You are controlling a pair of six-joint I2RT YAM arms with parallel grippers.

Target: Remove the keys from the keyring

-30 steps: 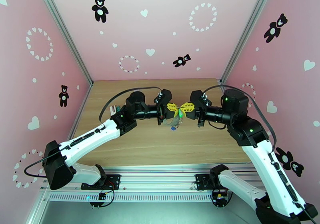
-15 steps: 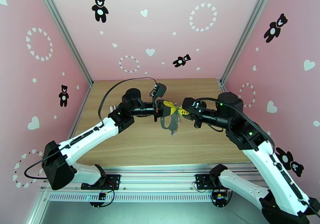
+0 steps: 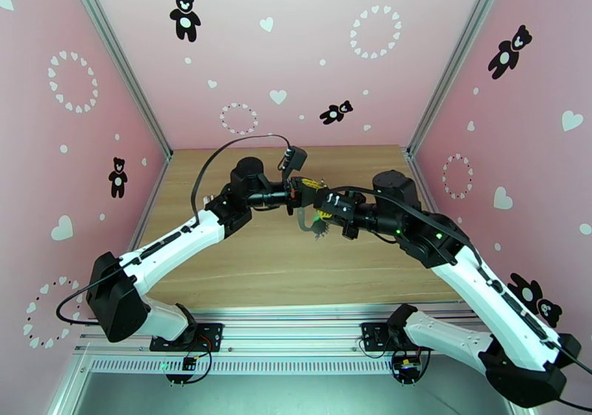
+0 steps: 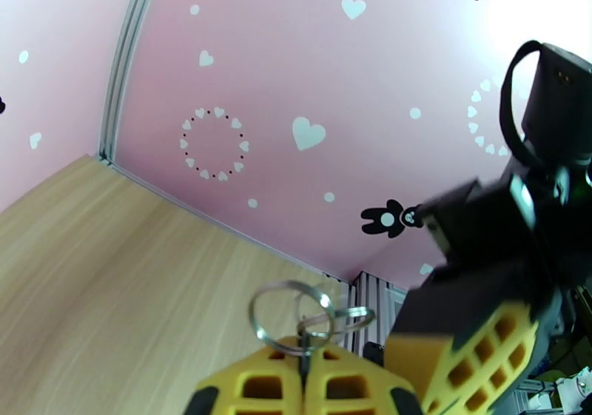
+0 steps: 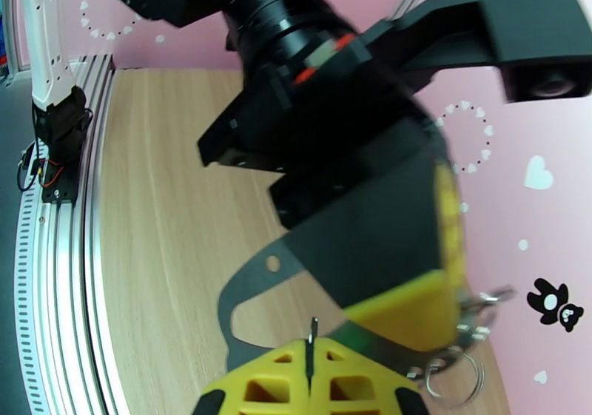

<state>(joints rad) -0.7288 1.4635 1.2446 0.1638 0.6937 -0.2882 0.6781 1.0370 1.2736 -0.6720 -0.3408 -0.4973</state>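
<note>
**Both grippers clamping the keyring above the worktop**

From the top camera, the left gripper [image 3: 309,186] and the right gripper [image 3: 320,205] are meeting tip to tip. They are hovering above the middle of the worktop [image 3: 251,261], a little nearer its far edge than its near one. The keyring [image 3: 305,222] is dangling just beneath them, clear of the wood, with its dark loop curving down under the left fingers. A speck of bright green is showing right under the right gripper, which would be one of the keys [image 3: 320,219]. The blue one I cannot make out among the small bits hanging there.

Through the left wrist camera, the left gripper [image 4: 303,365] is pressing its yellow fingers [image 4: 259,388] flat together, nipping a thin dark piece in the seam. The keyring's silvery rings [image 4: 290,313] are standing directly above those fingertips, touching them. A yellow finger of the right gripper is crowding in just alongside.

Through the right wrist camera, the right gripper [image 5: 309,365] is clenching as well. A thin dark strip is poking up out of its seam, and it looks to be the edge of a key. The loop's dark outline is sweeping away toward the worktop's near edge. The silvery rings are hanging just beside the right fingertips, tucked under the left gripper's yellow finger, which is lying across close above them.
</note>
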